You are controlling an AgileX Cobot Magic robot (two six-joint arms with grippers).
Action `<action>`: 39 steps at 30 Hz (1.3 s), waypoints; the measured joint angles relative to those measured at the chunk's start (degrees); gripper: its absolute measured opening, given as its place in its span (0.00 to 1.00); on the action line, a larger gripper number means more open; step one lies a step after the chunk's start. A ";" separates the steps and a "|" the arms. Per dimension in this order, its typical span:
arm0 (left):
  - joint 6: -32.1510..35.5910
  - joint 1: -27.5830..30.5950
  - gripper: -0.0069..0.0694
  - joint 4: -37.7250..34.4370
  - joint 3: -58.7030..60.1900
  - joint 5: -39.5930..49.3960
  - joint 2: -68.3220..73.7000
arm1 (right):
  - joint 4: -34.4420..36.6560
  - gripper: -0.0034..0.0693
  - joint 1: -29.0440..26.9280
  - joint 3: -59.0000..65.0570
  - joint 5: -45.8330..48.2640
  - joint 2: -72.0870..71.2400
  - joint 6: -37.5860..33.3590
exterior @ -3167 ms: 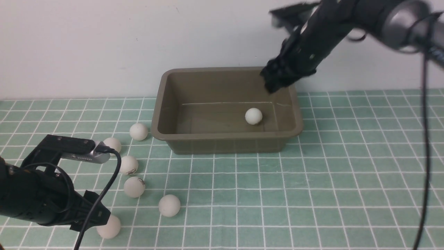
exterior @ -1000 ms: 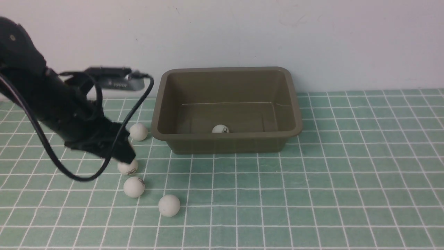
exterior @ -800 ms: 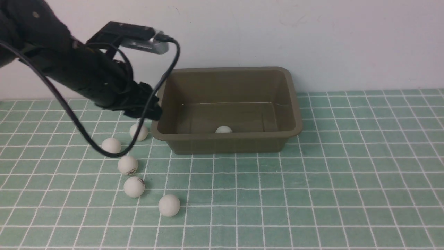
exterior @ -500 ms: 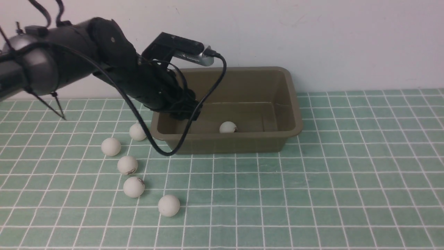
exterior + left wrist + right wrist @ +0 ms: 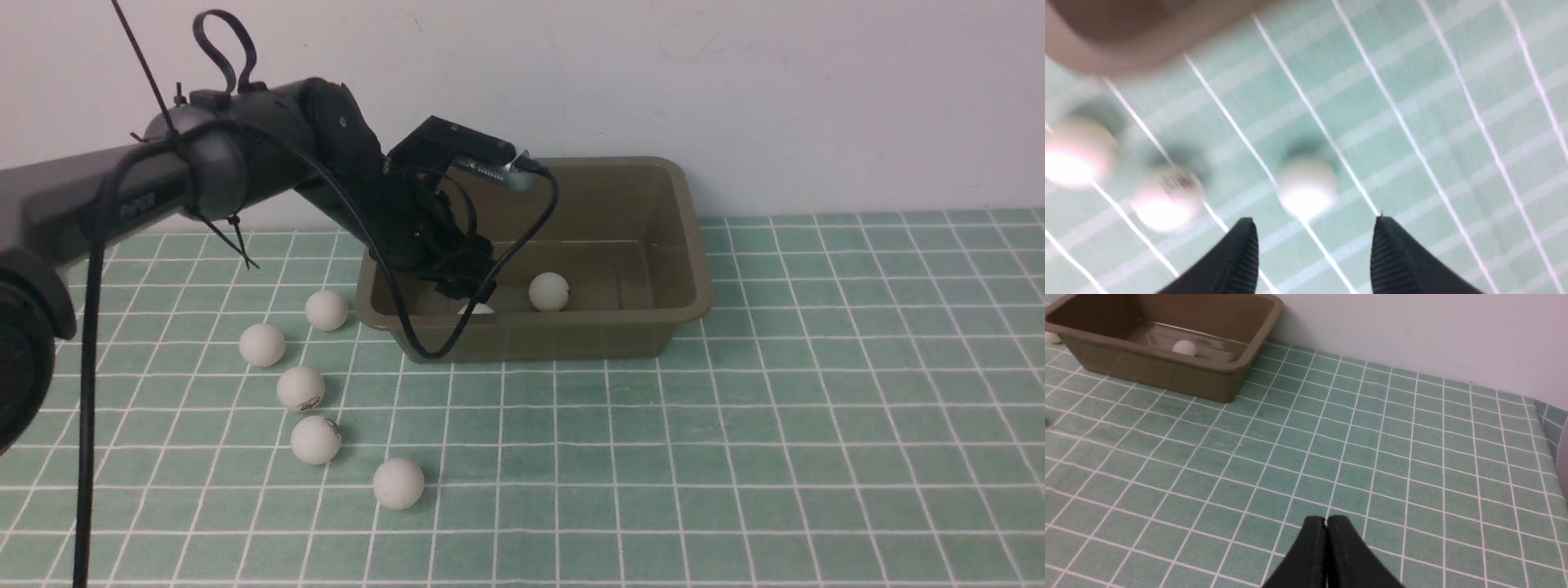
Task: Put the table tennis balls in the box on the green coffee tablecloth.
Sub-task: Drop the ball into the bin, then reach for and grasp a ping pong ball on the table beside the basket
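Note:
The olive-brown box (image 5: 563, 336) stands at the back middle of the green checked tablecloth (image 5: 735, 425). One white ball (image 5: 548, 291) lies inside it, and a second ball (image 5: 476, 309) shows just under my left gripper (image 5: 465, 282), which hangs over the box's left part. In the blurred left wrist view the left gripper (image 5: 1314, 222) is open and empty. Several balls lie on the cloth left of the box, among them the nearest ball (image 5: 398, 483) and one by the box corner (image 5: 326, 309). My right gripper (image 5: 1325, 519) is shut and empty, high over the cloth, far from the box (image 5: 1167, 381).
The left arm and its cable (image 5: 408, 327) hang over the box's left rim. A white wall (image 5: 735, 98) rises right behind the box. The cloth's edge (image 5: 1551, 416) drops off at the far right in the right wrist view.
My left arm swung from the balls at the left up and over the box. A second ball now lies in the box. The first ball rolled left. The right arm left the front view.

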 joint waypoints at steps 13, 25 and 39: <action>1.33 -3.35 0.54 -0.38 16.12 -8.85 -2.83 | -0.06 0.03 0.00 0.00 0.00 0.00 0.00; 3.97 -3.90 0.67 -0.42 16.73 -13.38 -0.40 | 1.83 0.03 0.00 0.00 0.00 0.00 0.00; 4.41 -3.90 0.74 1.59 16.73 -13.77 3.24 | 2.04 0.03 0.00 0.00 0.00 0.00 0.00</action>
